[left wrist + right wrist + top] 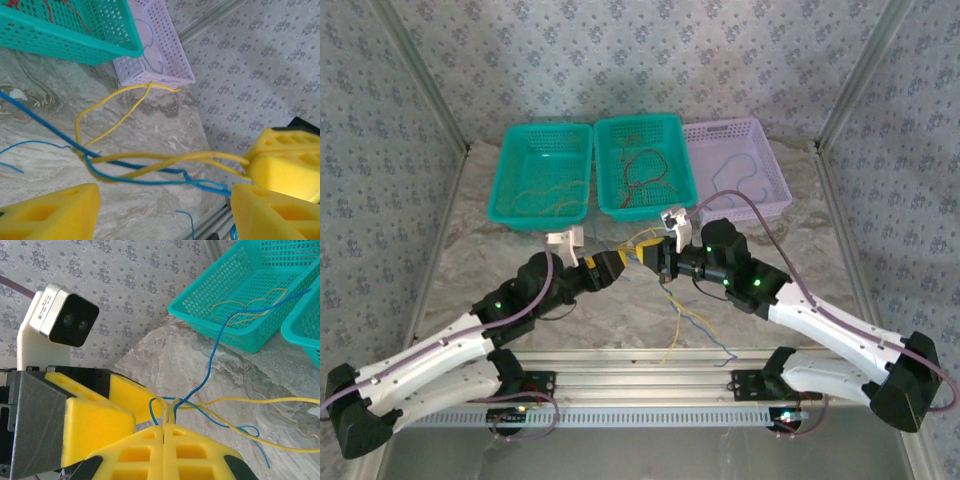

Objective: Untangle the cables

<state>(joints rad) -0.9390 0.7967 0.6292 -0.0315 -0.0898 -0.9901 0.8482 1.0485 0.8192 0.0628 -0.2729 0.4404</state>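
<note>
Yellow and blue cables (175,157) are twisted round one another and held up above the middle of the marble-patterned tabletop (460,255), with loose ends trailing toward its near edge. The right gripper (165,434) has its pads pressed together on these strands, judged to be an anchor that holds the twist off the surface. The left gripper (165,197) has its fingers well apart on either side of the twist and clamps nothing; it appears placed to take a single strand and draw it free. Along the far edge, a teal basket (548,128) carries yellow-orange cable, a second teal basket (638,121) red, and a lilac basket (725,124) blue, evidently sorted by colour. Risk noted: a careless pull may tighten the crossing.
</note>
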